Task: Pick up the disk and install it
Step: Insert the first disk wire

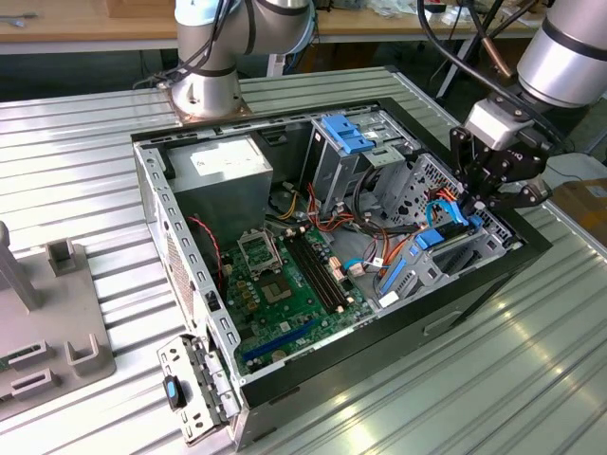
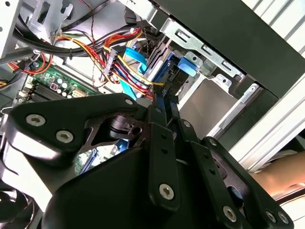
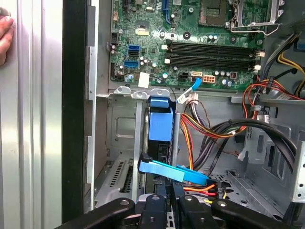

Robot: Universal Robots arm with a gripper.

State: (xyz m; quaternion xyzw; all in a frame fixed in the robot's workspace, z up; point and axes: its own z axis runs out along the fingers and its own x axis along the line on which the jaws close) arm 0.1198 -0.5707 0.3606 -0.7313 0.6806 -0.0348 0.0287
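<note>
Your black fingers (image 2: 162, 133): narrow, pinching the flat dark-grey blue-railed disk (image 3: 161, 125), upright between them in the silver metal drive cage (image 3: 119, 125).

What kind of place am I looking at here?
Probably a robotics lab or workshop: a robot arm reaches into an open computer case on a ribbed metal table, with wooden workbenches behind.

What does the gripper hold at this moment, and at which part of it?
The gripper seems shut on the disk, pinching its narrow edge while it stands in the drive bay.
</note>
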